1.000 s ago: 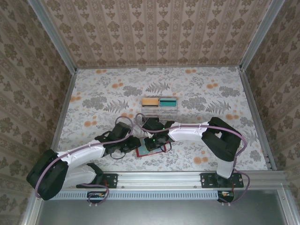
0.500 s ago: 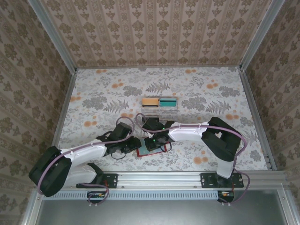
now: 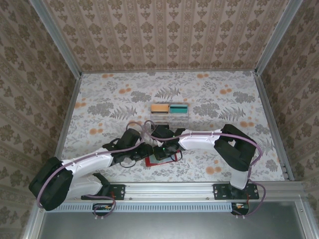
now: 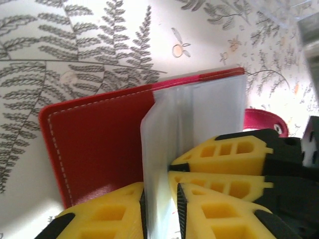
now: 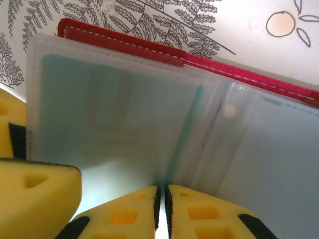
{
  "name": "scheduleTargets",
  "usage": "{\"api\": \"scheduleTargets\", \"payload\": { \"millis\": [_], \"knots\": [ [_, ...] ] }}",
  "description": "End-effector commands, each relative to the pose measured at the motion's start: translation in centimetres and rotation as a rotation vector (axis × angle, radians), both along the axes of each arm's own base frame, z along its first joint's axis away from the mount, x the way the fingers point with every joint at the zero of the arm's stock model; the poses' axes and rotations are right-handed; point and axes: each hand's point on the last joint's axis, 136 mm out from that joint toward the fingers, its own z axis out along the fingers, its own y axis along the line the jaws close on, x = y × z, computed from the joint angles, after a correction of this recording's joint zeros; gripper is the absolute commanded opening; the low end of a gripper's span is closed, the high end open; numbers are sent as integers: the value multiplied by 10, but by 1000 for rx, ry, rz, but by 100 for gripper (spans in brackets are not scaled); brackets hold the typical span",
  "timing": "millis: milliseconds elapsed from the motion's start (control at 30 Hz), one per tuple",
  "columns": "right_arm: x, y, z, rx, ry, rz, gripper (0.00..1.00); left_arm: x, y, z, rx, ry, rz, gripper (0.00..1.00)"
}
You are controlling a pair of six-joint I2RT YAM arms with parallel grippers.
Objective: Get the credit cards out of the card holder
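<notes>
The red card holder (image 3: 168,160) lies open near the table's front edge, between both grippers. In the left wrist view its red cover (image 4: 94,144) is flat and a frosted plastic sleeve (image 4: 199,114) stands up from it. My left gripper (image 4: 160,214) is part open around that sleeve. The right gripper's yellow fingers (image 4: 224,149) press in from the right. In the right wrist view my right gripper (image 5: 161,199) is nearly shut on the plastic sleeve beside a teal card (image 5: 183,130). The same teal card (image 5: 109,109) shows through the left sleeve. From above, the left gripper (image 3: 146,152) and right gripper (image 3: 162,149) almost touch.
A clear compartment tray (image 3: 169,115) with orange and teal contents stands behind the grippers, mid-table. The holder's red closing tab (image 4: 261,119) sticks out on the far side. A left-gripper finger (image 5: 35,194) sits at the lower left of the right wrist view.
My left arm has shifted right, bringing its gripper closer to the card holder and the right gripper. The right arm has hardly moved.
</notes>
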Motion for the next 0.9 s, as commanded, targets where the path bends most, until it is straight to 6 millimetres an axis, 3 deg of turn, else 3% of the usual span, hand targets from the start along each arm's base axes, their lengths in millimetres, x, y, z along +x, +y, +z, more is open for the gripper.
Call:
{"api": "scheduleTargets", "payload": {
  "millis": [0,300,533,633,867],
  "knots": [
    [4,-7,6,-10,-29,-30,21,7,-15,25,-57,-63,-38,25],
    [25,-45,43,32,-140,-181,28,13,-41,32,-74,-69,-86,25],
    [23,-66,44,55,-135,-237,29,15,-68,29,-68,-51,-149,24],
    [19,-65,38,58,-109,-228,28,15,-68,28,-60,-50,-150,23],
    [20,-63,35,58,-102,-225,28,14,-45,32,-14,-77,-113,23]
  ]
}}
